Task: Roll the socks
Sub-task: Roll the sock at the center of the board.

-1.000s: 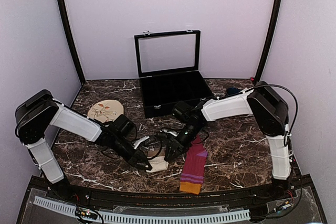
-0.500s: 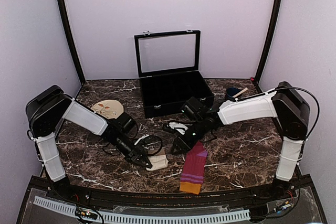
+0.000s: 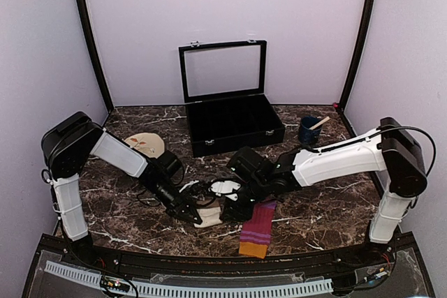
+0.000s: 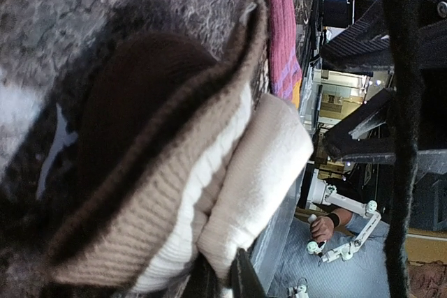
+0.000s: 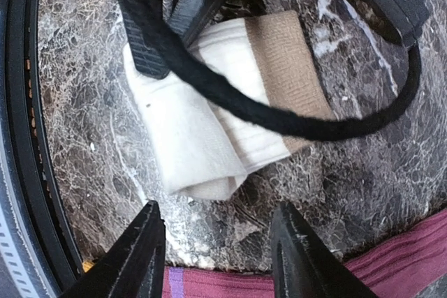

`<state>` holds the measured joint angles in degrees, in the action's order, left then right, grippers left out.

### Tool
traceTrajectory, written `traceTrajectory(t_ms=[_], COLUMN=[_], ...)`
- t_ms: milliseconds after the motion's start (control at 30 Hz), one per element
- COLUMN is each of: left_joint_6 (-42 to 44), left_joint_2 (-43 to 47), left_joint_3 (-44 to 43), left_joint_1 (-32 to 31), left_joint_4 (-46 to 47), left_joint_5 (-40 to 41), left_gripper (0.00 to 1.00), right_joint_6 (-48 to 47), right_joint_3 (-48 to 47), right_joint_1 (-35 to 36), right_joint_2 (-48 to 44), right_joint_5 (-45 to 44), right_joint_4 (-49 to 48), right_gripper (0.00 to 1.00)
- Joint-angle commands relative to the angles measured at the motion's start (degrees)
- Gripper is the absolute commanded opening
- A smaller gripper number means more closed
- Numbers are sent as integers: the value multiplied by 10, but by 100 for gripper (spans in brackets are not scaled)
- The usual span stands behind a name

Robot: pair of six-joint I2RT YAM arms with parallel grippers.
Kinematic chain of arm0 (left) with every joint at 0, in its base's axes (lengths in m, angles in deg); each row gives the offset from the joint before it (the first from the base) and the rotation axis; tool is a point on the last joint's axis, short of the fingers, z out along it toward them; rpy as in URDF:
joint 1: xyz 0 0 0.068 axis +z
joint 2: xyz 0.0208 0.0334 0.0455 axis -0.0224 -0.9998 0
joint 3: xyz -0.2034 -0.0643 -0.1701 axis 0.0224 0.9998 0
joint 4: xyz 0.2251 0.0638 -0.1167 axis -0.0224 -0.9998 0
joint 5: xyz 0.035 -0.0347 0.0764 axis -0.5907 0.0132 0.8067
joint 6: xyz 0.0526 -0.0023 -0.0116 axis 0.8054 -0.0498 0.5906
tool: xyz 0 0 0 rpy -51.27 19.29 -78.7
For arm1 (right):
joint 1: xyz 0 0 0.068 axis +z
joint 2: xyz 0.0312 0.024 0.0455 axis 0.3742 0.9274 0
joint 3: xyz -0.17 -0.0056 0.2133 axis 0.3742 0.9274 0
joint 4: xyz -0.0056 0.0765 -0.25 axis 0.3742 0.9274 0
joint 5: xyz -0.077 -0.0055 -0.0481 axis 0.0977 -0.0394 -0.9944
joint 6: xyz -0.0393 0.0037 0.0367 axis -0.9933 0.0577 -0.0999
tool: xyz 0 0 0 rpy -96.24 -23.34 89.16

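Observation:
The cream sock with brown bands (image 3: 209, 215) lies folded into a short bundle near the table's front edge. It fills the left wrist view (image 4: 209, 172). My left gripper (image 3: 198, 219) is shut on a fold of its cream fabric (image 4: 222, 277). The magenta-purple striped sock (image 3: 257, 227) lies flat just to the right, orange cuff toward the front, and also shows in the right wrist view (image 5: 314, 280). My right gripper (image 3: 241, 211) is open and empty, low over the marble between the two socks (image 5: 216, 218), with the cream sock (image 5: 209, 123) just ahead of its fingertips.
An open black case (image 3: 227, 122) with a glass lid stands at the back centre. A blue cup (image 3: 308, 130) is at the back right. A beige floral disc (image 3: 143, 144) lies at the left. A black cable (image 5: 230, 102) crosses over the cream sock. The table's front rim (image 3: 209, 259) is close.
My right gripper has come down and forward to the right end of the cream sock, after pulling back half a second ago. My left gripper has stayed on the sock.

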<state>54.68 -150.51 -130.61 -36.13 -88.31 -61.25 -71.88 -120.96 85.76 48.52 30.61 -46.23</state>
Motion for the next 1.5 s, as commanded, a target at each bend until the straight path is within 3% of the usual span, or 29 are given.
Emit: traceTrajectory(t_ms=[0, 300, 667, 800, 967, 1067, 1333, 1467], left_joint_6=[27, 49, 63, 66, 67, 60, -39, -91], left_joint_2=[-10, -19, -23, -24, -24, -23, 35, 77], left_joint_3=[-16, -21, -31, -31, -29, -27, 21, 60], left_joint_1=[4, 8, 12, 13, 13, 14, 18, 18], left_joint_4=[-40, -65, -80, -82, -83, -80, 33, 109], left_joint_5=[-22, -26, -37, -39, -35, -19, 43, 72], left_gripper=[0, 0, 0, 0, 0, 0, 28, 32], right_joint_6=[-33, -60, -69, -70, -70, -68, -25, 5], right_joint_3=[-39, -86, -98, -108, -115, -115, -99, -88], right_joint_1=[24, 45, 48, 49, 48, 49, 32, 0], right_joint_2=[19, 60, 92, 104, 113, 116, 118, 115], right_joint_5=[-38, -41, -19, -12, -2, 4, 55, 102], right_joint_4=[-11, 17, 34, 40, 46, 54, 59, 52], right_gripper=[49, 53, 48, 38, 10, 0, 0, 0])
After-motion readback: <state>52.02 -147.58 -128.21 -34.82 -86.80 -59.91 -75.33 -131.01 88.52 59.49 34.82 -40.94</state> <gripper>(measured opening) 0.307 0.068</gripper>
